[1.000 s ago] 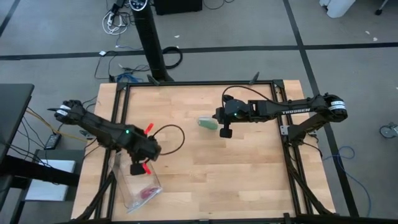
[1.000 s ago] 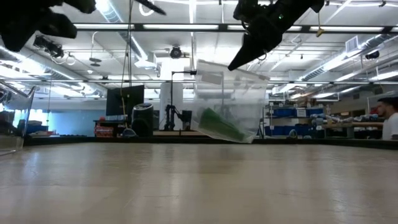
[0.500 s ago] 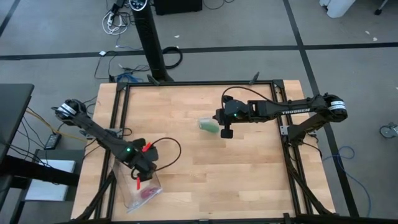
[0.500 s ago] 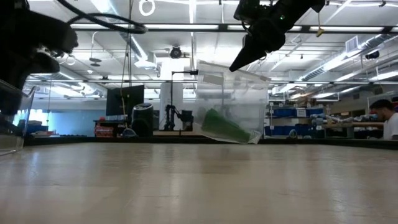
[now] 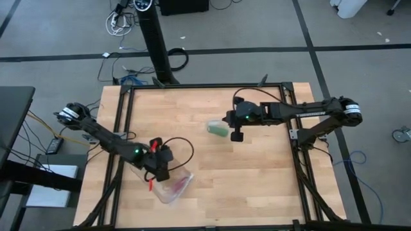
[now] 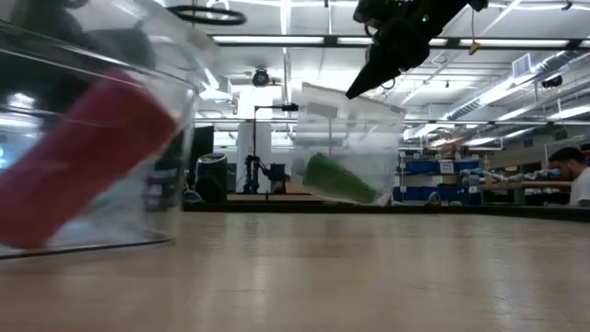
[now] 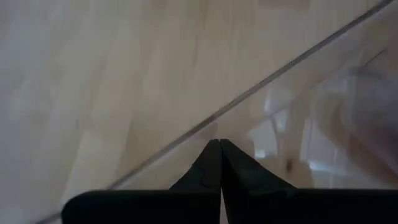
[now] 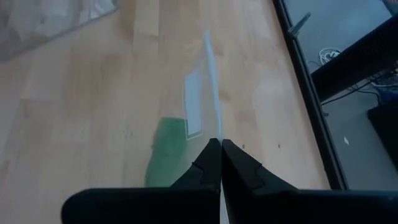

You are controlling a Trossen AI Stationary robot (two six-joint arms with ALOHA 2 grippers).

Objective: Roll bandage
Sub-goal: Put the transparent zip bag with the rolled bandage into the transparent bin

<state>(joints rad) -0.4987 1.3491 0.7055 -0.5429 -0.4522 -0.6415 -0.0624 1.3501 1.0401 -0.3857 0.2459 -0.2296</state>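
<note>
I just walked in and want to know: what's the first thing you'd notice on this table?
The right gripper holds up a clear plastic bag with a bright green bandage roll inside, above the wooden table, near its middle. At the table's front-left, the left gripper pinches a second clear plastic bag with a pink item in it.

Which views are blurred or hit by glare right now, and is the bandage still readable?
Low view: the near clear bag with the pink item is a close-up blur; ceiling lights glare. Left wrist view: soft, plastic covers its lower right. Bandage reads clearly in the low view, and in the high view.
</note>
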